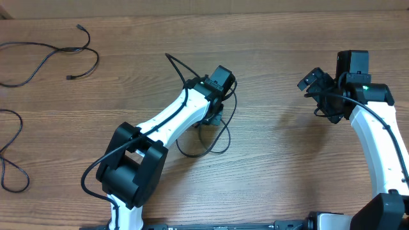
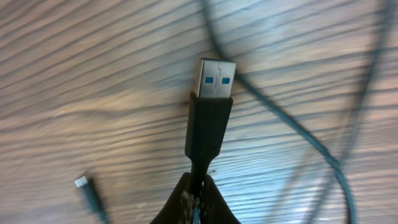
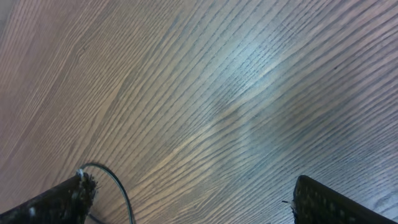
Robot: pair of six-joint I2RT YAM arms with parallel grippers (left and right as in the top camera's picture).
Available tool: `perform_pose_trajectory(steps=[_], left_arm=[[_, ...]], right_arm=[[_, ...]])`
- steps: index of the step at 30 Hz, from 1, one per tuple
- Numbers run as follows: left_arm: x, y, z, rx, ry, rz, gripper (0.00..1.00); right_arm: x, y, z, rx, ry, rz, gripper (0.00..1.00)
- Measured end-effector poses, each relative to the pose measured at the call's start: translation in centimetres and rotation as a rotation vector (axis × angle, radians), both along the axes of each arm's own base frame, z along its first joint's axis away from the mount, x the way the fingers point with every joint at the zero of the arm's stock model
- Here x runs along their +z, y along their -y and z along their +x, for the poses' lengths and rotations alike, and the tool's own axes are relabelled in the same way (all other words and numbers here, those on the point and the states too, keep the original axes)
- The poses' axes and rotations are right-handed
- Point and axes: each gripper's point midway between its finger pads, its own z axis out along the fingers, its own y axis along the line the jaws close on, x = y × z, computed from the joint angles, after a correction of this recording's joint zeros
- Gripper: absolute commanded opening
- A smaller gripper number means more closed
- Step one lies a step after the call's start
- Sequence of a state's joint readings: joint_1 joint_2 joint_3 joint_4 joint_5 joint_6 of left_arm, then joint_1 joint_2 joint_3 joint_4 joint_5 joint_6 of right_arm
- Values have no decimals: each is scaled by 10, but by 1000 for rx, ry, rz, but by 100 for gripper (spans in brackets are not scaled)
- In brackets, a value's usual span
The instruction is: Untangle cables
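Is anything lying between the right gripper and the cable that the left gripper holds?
Nothing visible does. Only wooden table lies between the open right gripper and the cable looping under the left gripper.

Brown wood-grain table (image 1: 287, 179), long streaked planks, paler tan band (image 1: 192, 7) beyond far edge

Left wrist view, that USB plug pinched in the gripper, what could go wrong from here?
1. The left gripper pinches only the tail end of the USB plug; a pull might let it twist or slip out.
2. Cable loops lie right beneath that gripper; lifting could tighten them instead of freeing them.
3. The right gripper hangs open over the table, apart from the loops, so nothing anchors them and they may just drag.
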State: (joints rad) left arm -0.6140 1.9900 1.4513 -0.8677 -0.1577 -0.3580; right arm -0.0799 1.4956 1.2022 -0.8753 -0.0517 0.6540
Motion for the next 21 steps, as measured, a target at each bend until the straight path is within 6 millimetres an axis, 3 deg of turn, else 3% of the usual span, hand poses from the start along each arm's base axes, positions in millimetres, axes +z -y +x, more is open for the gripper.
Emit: perform_pose_trajectory(steps=[4, 6, 13, 16, 21], left_arm=[[0, 19, -2, -63, -11, -72, 41], [0, 23, -4, -77, -23, -93, 51], [0, 26, -8, -88, -46, -116, 61], [-2, 22, -13, -88, -69, -95, 73], [-4, -11, -24, 42, -120, 4, 75]], right_arm=[[0, 0, 0, 0, 0, 0, 100], [0, 0, 0, 0, 0, -1, 100], [0, 0, 0, 0, 0, 0, 100], [0, 0, 0, 0, 0, 0, 100], [0, 0, 0, 0, 0, 0, 100]])
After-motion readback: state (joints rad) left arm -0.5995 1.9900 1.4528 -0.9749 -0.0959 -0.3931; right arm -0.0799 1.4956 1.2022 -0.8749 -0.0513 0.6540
